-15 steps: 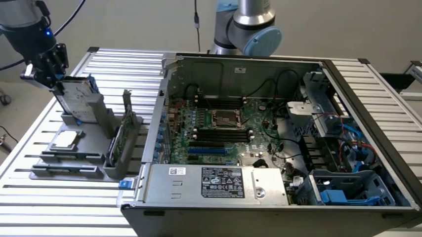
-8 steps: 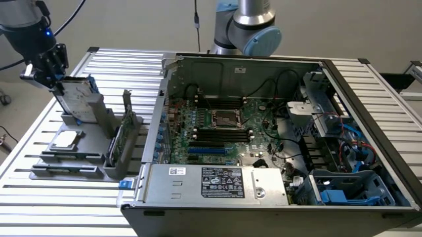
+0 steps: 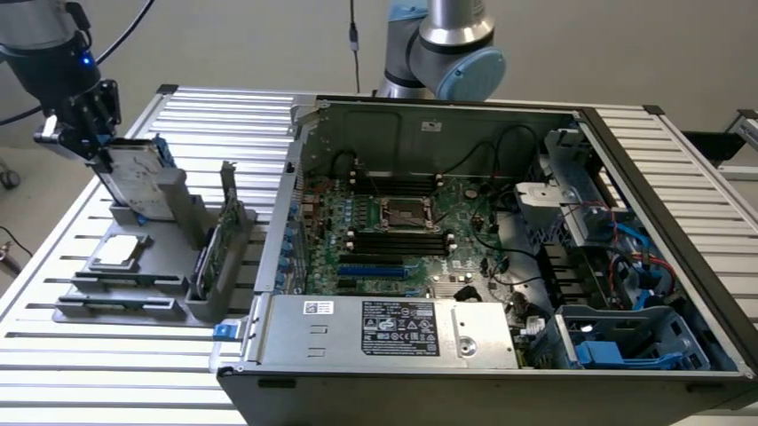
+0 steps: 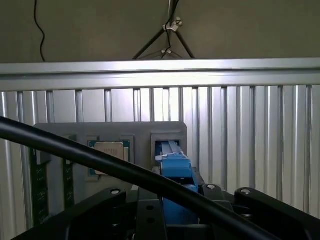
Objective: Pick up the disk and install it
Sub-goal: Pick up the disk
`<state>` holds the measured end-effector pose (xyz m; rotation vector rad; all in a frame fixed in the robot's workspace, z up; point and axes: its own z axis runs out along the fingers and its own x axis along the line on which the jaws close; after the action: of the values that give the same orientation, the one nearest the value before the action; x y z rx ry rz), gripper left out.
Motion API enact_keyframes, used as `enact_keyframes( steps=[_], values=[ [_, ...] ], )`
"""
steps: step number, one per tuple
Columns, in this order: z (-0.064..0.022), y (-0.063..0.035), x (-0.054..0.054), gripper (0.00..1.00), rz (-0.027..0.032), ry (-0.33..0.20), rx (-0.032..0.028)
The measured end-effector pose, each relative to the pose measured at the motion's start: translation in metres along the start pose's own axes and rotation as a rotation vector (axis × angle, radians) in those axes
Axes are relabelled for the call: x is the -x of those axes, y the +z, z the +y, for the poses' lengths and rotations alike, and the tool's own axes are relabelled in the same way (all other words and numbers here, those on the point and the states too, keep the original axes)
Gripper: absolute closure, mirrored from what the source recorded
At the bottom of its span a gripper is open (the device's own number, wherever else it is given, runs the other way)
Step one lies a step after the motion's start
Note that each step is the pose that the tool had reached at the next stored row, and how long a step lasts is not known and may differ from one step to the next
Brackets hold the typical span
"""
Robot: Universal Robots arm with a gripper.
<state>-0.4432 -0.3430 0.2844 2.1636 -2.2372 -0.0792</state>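
Clamped on the upper end of the flat silver-grey metal disk (image 3: 128, 173) (image 4: 175, 167) in its blue plastic carrier, the black gripper (image 3: 99, 151) (image 4: 175, 202) holds it tilted, its lower end at the grey plastic fixture (image 3: 177, 266) by the slatted metal table's (image 3: 71, 355) edge on the exterior view's left.

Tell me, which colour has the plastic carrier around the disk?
Bright blue; the carrier of the disk shows best in the wrist view.

— Can any lettering be read on the power supply (image 3: 474, 342)?
— No. Its large label (image 3: 399, 327) carries rows of print and round marks, all too small to read. The small white sticker (image 3: 319, 307) beside it is just as illegible.
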Motion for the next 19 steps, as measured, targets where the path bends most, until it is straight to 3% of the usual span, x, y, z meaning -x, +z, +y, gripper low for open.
enact_keyframes(
  steps=[6,12,19],
  values=[
    [-0.0008,-0.0003,0.0000,0.67,0.0101,0.001,0.0008],
    [-0.0019,-0.0011,0.0001,0.67,0.0132,0.001,0.0003],
    [-0.0025,-0.0017,0.0001,0.67,0.0129,0.001,-0.0103]
  ],
)
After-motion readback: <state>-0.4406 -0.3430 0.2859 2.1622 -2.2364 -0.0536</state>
